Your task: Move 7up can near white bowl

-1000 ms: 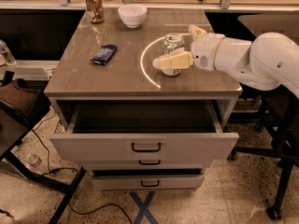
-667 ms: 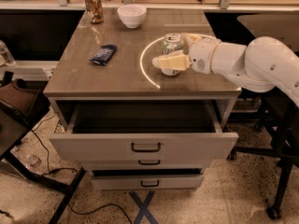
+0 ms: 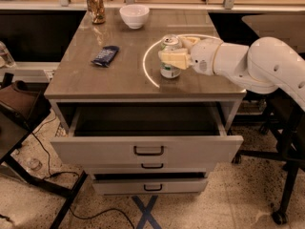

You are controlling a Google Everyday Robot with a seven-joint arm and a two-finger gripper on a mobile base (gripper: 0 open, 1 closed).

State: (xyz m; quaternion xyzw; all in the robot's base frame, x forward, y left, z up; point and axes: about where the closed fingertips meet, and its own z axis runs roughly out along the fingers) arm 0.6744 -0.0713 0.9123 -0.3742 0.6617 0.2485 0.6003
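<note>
The 7up can (image 3: 168, 71), white and pale green with a silver top, stands upright on the brown table (image 3: 114, 82), right of centre. My gripper (image 3: 181, 50) reaches in from the right. One cream finger (image 3: 174, 58) lies across the can's front and the other (image 3: 189, 41) sits behind its top right, and the fingers are closing around the can. The white bowl (image 3: 134, 15) stands at the back of the table, well apart from the can, to its far left.
A shiny gold-brown container (image 3: 96, 7) stands at the back left, next to the bowl. A dark blue packet (image 3: 105, 55) lies on the left side. The top drawer (image 3: 147, 149) hangs open below the table's front edge. Chair legs (image 3: 286, 185) stand on the right.
The gripper's fingers have come closer together around the can, and the gripper and can have shifted slightly left.
</note>
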